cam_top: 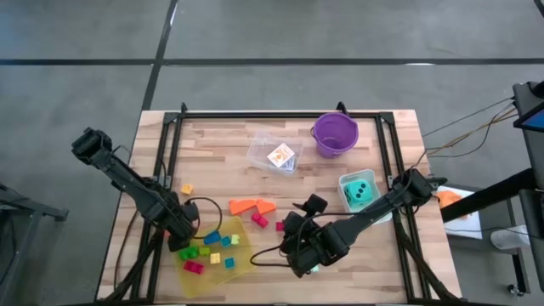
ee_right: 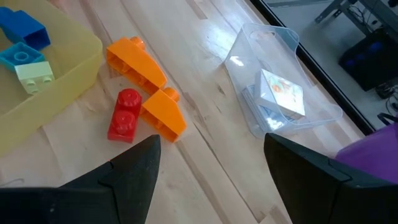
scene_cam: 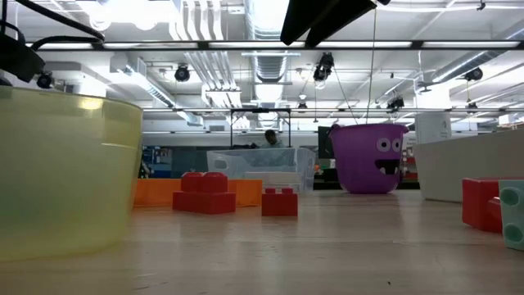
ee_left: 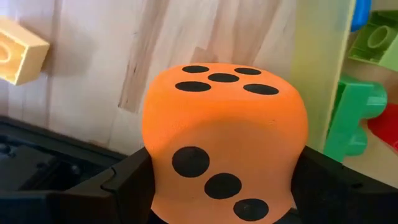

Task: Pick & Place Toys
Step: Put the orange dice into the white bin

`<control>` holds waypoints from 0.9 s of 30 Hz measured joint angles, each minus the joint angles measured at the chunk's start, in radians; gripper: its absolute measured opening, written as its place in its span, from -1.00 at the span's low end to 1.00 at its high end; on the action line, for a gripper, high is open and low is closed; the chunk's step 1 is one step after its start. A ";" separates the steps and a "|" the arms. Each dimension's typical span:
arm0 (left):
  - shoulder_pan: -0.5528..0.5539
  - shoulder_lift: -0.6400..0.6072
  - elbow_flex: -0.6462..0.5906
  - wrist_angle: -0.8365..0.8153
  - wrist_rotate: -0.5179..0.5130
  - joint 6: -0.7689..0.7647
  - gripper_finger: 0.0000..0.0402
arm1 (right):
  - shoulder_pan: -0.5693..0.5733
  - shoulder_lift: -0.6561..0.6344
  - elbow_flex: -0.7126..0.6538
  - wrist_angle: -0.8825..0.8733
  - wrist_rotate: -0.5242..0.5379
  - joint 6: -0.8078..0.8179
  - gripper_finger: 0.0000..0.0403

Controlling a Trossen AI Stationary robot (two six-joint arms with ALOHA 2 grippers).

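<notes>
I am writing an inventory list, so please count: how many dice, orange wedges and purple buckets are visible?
Dice: 2, orange die and teal die
Orange wedges: 2, longer wedge and shorter wedge
Purple bucket: 1
Total: 5

Overhead camera looks straight down on whole table (cam_top: 280,144). Low camera sits at tabletop level, facing room. Wrist cameras close to surface; right wrist and low share red brick (ee_right: 125,116) and orange wedges (ee_right: 146,87).

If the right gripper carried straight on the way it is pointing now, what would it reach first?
Probably the clear tub holding a card pack. The open right gripper has bare table directly ahead; the orange wedges and red brick lie off to one side. Depth is uncertain.
</notes>
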 joint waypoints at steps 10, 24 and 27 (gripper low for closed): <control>0.001 -0.034 0.000 -0.076 -0.050 -0.092 0.44 | 0.000 0.000 0.000 0.008 0.000 0.000 0.41; 0.001 -0.062 0.082 -0.098 -0.140 -0.096 0.43 | 0.000 0.000 0.000 0.014 0.000 0.000 0.41; 0.004 -0.067 0.092 -0.100 -0.161 -0.097 0.43 | 0.000 0.000 0.000 0.014 0.000 0.000 0.41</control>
